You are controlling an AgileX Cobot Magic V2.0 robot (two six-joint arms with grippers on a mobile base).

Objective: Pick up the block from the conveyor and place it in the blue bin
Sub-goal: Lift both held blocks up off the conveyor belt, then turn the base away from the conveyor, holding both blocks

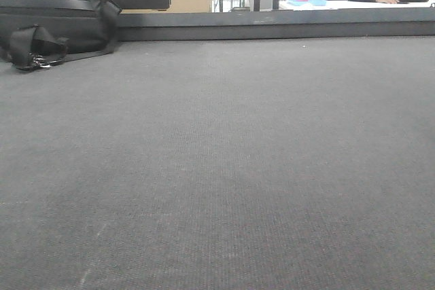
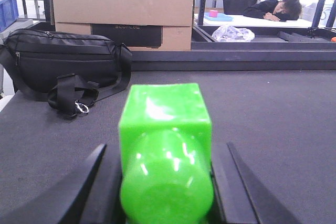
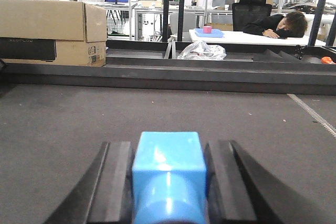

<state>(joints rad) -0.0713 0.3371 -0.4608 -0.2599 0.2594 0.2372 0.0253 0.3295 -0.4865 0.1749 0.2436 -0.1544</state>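
Observation:
The conveyor [image 1: 217,168] is a wide dark grey woven belt that fills the front view; no gripper and no block shows there. In the left wrist view my left gripper [image 2: 166,148] is shut on a bright green block [image 2: 165,129], held low over the belt [image 2: 273,108]. In the right wrist view my right gripper [image 3: 169,142] is shut on a light blue block [image 3: 168,156], also low over the belt [image 3: 63,119]. A blue bin [image 2: 6,9] shows at the far left edge of the left wrist view, off the belt.
A black bag [image 1: 47,22] with straps lies on the belt's far left. A cardboard box [image 2: 123,11] stands behind the dark raised rim [image 1: 272,28]. Crumpled clear plastic [image 3: 202,51] lies beyond the rim. A person [image 3: 278,24] leans on a far desk.

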